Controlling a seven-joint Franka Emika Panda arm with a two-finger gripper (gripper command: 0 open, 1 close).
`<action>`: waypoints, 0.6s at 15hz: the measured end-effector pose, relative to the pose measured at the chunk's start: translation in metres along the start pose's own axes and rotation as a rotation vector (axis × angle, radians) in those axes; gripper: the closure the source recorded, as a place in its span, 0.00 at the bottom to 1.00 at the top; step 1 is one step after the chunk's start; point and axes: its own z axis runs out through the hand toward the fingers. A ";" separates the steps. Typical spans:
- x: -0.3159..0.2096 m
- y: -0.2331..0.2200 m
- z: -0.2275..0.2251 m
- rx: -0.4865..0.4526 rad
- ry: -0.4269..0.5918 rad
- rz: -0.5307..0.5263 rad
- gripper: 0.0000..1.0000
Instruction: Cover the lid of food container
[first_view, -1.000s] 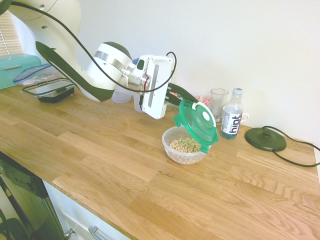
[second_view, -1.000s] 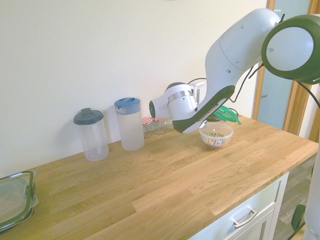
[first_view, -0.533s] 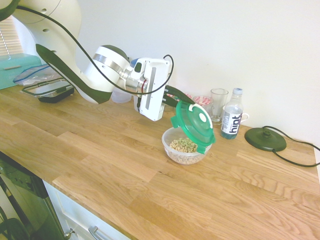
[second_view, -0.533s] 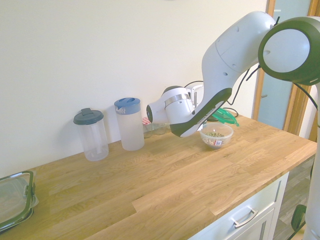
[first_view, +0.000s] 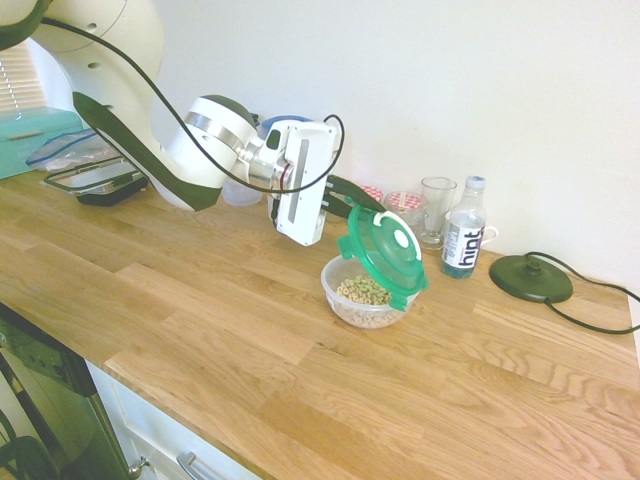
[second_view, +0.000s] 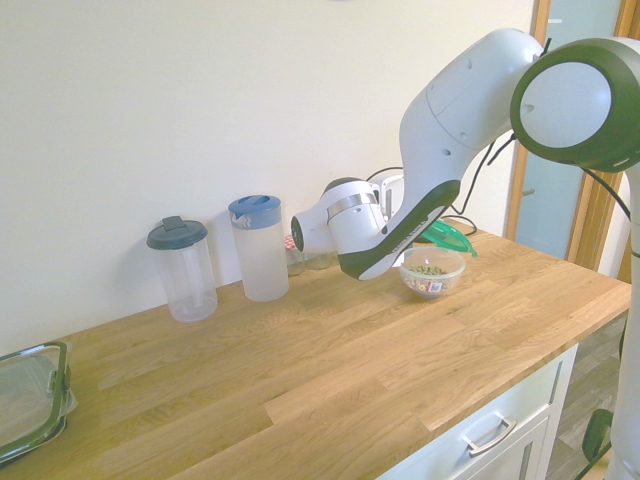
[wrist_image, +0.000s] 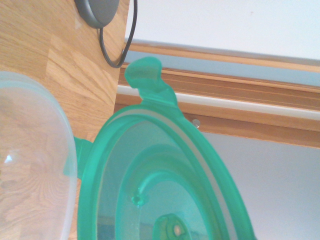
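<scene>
A: What has been changed?
B: The green lid (first_view: 385, 258), clasped at its upper edge by the gripper (first_view: 377, 208), has been shifted slightly further over the cereal bowl (first_view: 352, 313)
A: Is it covered?
B: Not yet; the lid is tilted, so levelling seems needed

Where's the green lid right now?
In the first exterior view, the green lid hangs tilted from the gripper, over the right side of the cereal bowl, left of the water bottle.
</scene>
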 end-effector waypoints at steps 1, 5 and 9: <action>-0.002 -0.002 -0.001 -0.002 0.001 -0.003 1.00; -0.003 -0.003 -0.003 0.000 0.002 -0.001 0.00; -0.011 -0.007 -0.018 0.034 -0.004 -0.016 0.00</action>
